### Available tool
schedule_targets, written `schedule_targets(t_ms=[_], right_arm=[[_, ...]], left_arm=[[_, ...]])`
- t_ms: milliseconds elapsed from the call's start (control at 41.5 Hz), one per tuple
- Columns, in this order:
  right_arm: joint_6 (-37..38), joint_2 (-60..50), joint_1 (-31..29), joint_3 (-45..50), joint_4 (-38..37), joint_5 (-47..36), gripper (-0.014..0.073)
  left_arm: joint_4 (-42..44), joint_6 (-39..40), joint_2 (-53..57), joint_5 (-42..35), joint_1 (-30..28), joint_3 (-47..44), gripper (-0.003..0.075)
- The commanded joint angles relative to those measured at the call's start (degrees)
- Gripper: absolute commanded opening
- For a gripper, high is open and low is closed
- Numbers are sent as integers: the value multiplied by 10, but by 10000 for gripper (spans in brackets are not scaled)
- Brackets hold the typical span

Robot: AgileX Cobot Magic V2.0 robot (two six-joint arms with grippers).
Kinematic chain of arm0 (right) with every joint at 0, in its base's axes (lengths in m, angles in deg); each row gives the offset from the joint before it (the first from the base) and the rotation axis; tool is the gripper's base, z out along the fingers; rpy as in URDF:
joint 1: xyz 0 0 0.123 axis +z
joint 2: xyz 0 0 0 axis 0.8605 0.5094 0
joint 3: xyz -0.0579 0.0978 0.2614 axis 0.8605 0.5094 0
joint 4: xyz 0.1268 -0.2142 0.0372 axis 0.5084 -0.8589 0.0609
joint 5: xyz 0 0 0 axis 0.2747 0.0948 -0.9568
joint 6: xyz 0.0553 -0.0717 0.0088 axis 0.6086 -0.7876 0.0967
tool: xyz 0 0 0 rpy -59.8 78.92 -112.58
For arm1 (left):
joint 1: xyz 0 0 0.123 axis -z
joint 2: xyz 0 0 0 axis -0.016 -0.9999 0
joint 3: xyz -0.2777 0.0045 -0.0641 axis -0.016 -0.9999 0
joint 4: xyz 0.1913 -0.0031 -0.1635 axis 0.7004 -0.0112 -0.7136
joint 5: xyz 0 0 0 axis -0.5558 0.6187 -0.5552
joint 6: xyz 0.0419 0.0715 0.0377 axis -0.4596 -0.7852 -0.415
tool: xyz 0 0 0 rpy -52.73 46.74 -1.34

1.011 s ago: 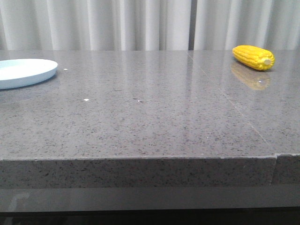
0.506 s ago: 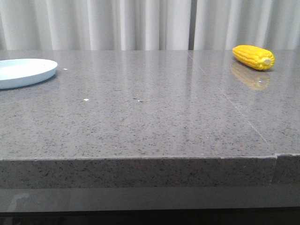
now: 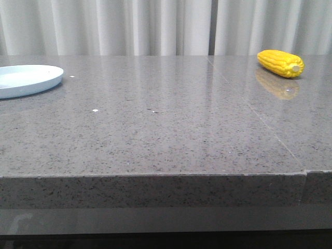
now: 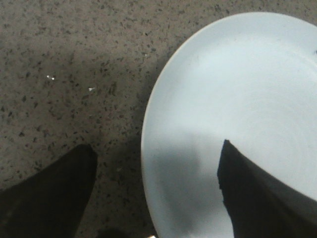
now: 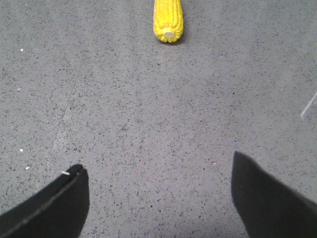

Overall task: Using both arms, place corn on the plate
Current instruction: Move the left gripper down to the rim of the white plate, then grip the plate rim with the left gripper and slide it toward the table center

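The yellow corn (image 3: 280,63) lies on its side at the far right of the grey stone table, its pale stub end facing forward. The pale blue-white plate (image 3: 27,80) sits at the far left, empty. No arm shows in the front view. In the left wrist view my left gripper (image 4: 157,151) is open above the plate's edge (image 4: 148,114), one finger over the table, one over the plate. In the right wrist view my right gripper (image 5: 157,171) is open and empty over bare table, with the corn (image 5: 168,20) well ahead of it.
The table's front edge (image 3: 155,176) runs across the front view, with a seam (image 3: 259,116) in the stone on the right. White curtains (image 3: 155,26) hang behind the table. A few small white specks (image 3: 95,110) lie on the surface.
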State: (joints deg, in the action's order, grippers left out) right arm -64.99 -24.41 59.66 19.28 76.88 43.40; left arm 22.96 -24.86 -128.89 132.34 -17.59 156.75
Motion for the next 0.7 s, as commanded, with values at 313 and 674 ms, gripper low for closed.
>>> schedule_targets(t_ms=[313,674], right_arm=[[-7,4,-3,-19,-2,-34,614],[-7,4,-3,-19,-2,-34,614]], left_arm=[[-20,-1,5,3,13,36,318],[-29,-1,9,8,13,36,-20]])
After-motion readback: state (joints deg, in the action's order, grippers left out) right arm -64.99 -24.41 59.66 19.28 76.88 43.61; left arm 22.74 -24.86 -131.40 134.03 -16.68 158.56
